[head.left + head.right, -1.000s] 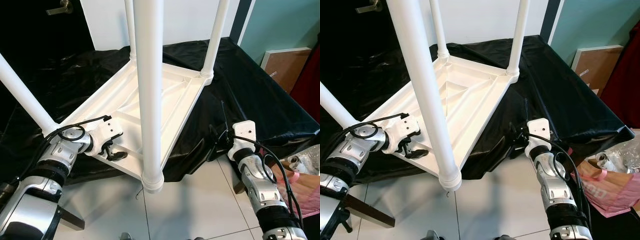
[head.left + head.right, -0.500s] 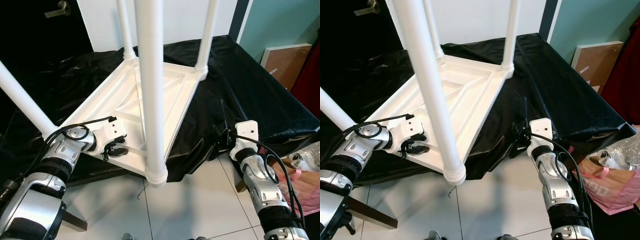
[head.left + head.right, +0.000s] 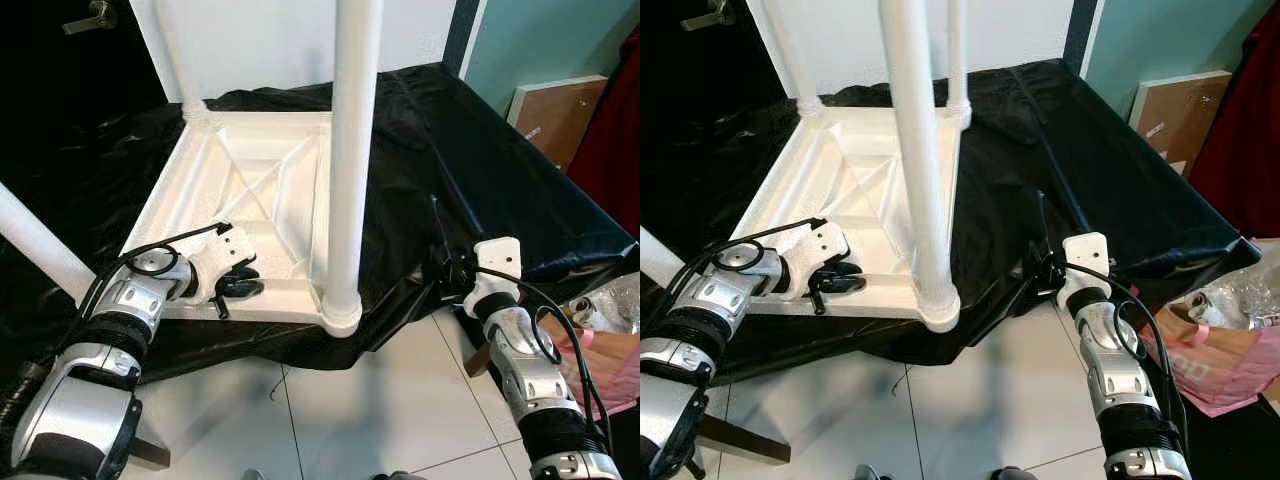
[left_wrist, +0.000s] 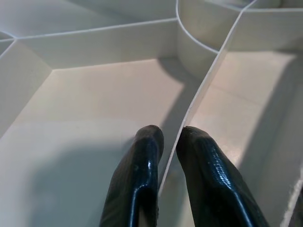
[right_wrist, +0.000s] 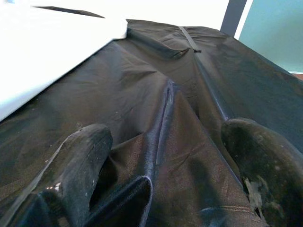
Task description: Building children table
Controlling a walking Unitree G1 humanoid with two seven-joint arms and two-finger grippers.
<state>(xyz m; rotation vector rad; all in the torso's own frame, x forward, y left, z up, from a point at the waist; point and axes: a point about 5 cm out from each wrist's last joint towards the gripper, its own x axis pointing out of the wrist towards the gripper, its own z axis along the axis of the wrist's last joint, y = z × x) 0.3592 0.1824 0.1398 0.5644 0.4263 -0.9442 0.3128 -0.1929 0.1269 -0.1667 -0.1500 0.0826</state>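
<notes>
A white plastic children's table (image 3: pixel 250 190) lies upside down on a black cloth (image 3: pixel 480 170), its round legs pointing up. The nearest leg (image 3: pixel 350 150) stands at the front right corner, which is near the cloth's edge. My left gripper (image 3: pixel 232 290) is at the table's near edge. In the left wrist view it (image 4: pixel 169 137) is shut on a thin rib (image 4: pixel 208 75) of the underside. My right gripper (image 3: pixel 440 270) is open and pressed against the hanging cloth to the right of that corner, with a cloth fold (image 5: pixel 161 123) lying between its wide-apart fingers (image 5: pixel 80 161).
White tile floor (image 3: pixel 370 410) lies in front of me. A brown board (image 3: pixel 555 105) leans on the teal wall at the right. A pink bag with clear plastic (image 3: pixel 610 330) sits at the lower right. A dark door with a handle (image 3: pixel 85 15) is at the far left.
The table has swung round on the cloth, and its near edge now runs almost across my view. The near corner leg has moved right. My left gripper stayed on the edge; the view shifted slightly.
</notes>
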